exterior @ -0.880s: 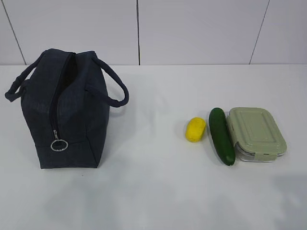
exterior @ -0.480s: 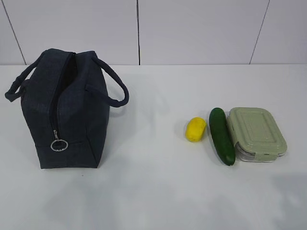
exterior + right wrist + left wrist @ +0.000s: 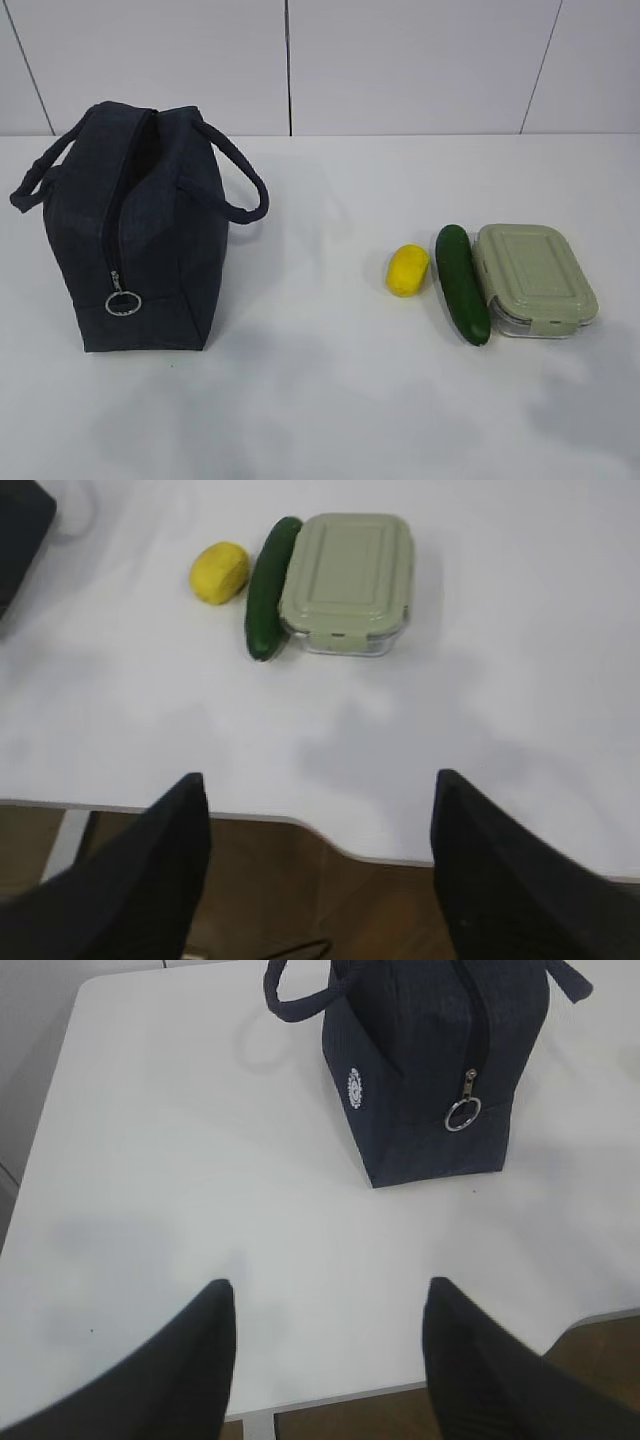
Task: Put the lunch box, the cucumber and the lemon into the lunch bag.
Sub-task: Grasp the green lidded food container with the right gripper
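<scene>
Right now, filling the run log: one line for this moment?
lunch bag unzipped | lemon, cucumber, lunch box on table | both grippers open, empty

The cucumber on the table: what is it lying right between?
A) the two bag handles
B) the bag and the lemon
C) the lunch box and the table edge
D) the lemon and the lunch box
D: the cucumber lies with the lemon on one side and the lunch box against its other side.
</scene>
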Robot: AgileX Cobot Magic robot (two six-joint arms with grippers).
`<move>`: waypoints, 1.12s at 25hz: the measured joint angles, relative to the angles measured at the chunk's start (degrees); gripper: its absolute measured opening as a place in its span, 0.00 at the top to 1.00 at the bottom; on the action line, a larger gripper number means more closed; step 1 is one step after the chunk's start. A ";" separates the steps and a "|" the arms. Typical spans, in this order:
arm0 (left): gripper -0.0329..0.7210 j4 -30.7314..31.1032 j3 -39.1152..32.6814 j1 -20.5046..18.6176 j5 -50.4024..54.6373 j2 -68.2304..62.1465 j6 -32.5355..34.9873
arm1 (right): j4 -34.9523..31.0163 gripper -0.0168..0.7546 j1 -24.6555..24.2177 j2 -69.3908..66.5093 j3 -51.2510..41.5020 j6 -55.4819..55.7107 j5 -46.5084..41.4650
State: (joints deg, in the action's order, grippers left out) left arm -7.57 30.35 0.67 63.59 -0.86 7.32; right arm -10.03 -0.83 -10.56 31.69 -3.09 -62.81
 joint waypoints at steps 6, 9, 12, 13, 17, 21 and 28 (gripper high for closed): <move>0.39 0.00 0.00 0.50 0.00 0.00 0.00 | -5.99 0.29 0.00 -18.03 4.83 0.27 2.75; 0.39 0.00 0.00 0.50 0.00 0.00 0.00 | -7.56 0.29 0.00 -26.79 7.36 -1.20 4.31; 0.39 0.00 0.00 0.50 0.00 0.00 0.00 | -7.95 0.29 0.00 -34.68 10.58 -3.88 4.85; 0.39 0.00 0.00 0.50 0.00 0.00 0.00 | -7.95 0.29 0.00 -37.17 11.84 -4.77 4.93; 0.39 0.00 0.00 0.50 0.00 0.00 0.00 | -8.52 0.29 0.00 -46.68 16.62 -7.29 5.31; 0.39 0.00 0.00 0.50 0.00 0.00 0.00 | -10.28 0.35 0.00 -55.05 21.03 -8.83 4.50; 0.39 0.00 0.00 0.50 0.00 0.00 0.00 | -13.76 0.52 -1.96 -62.53 23.25 -10.73 6.99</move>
State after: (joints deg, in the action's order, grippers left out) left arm -7.57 30.35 1.17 63.59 -0.86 7.32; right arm -23.79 -2.80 -73.10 54.95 -13.82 -55.82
